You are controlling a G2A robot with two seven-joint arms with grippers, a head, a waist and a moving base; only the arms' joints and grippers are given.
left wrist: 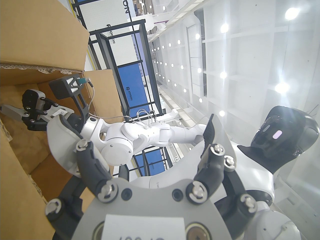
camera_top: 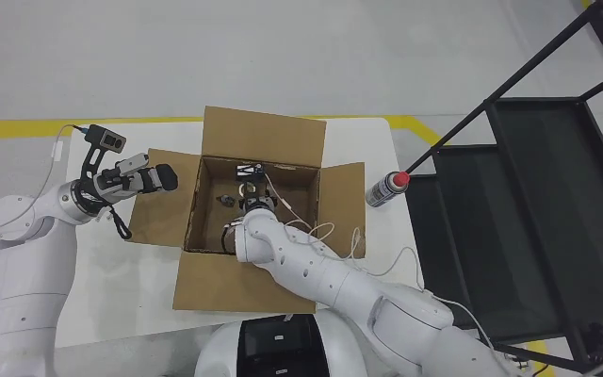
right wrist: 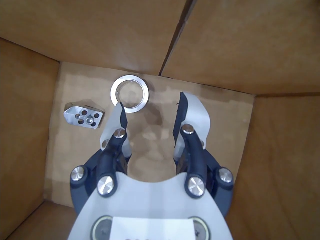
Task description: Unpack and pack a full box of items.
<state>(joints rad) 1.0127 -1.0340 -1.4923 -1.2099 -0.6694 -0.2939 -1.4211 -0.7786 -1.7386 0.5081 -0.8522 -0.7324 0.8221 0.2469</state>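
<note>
An open cardboard box (camera_top: 212, 127) stands in the middle of the white table with its flaps spread. On its floor lie a flat metal ring (right wrist: 129, 93) and a small metal block with holes (right wrist: 83, 116). My right gripper (right wrist: 151, 103) hangs inside the box, open and empty, one fingertip just above the ring's rim; in the top view the right gripper (camera_top: 251, 191) is deep in the box. My left gripper (camera_top: 158, 177) is held over the box's left flap, open and empty, its fingers (left wrist: 83, 151) pointing sideways toward the box.
A spray can with a red cap (camera_top: 386, 188) stands on the table right of the box. Black metal steps (camera_top: 509, 217) stand past the table's right edge. A bare strip of table (camera_top: 113, 292) lies left of the box.
</note>
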